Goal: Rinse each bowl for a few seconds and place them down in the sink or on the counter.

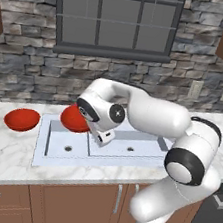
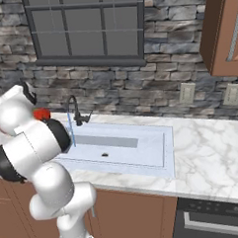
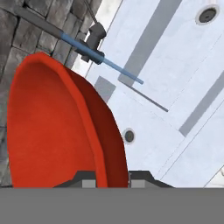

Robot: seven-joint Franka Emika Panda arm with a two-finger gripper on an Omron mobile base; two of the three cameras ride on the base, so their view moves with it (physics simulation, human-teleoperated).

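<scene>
A: Where's the tool rn?
B: Over the sink, left end. Hand view: both tips at the bottom edge, one each side of a red bowl's rim. Clamped on it.
A: Grip visible from the base cams?
B: Left base view shows the held bowl poking out behind the wrist, tilted on edge over the sink's left basin. Tips themselves are hidden by the hand there. Right base view: just a red sliver between the arm links.
A: Water on?
B: Yes. Thin blue stream falls from the dark faucet into the sink. In the hand view the stream runs beside the bowl, near its rim; can't tell if it touches.
A: 2nd bowl?
B: On the tabletop, left of the sink, upright, well apart from the held one. That's the other bowl.
A: Anything in the basins?
B: Drains only, one per basin, w/ a ridge between them. Hand view shows one drain just past the held bowl's edge, another far up top.
A: Background?
B: Stone wall, grey window over the sink, outlets on the wall to the right, wood cabinets under the tabletop, dark oven front at lower right.
</scene>
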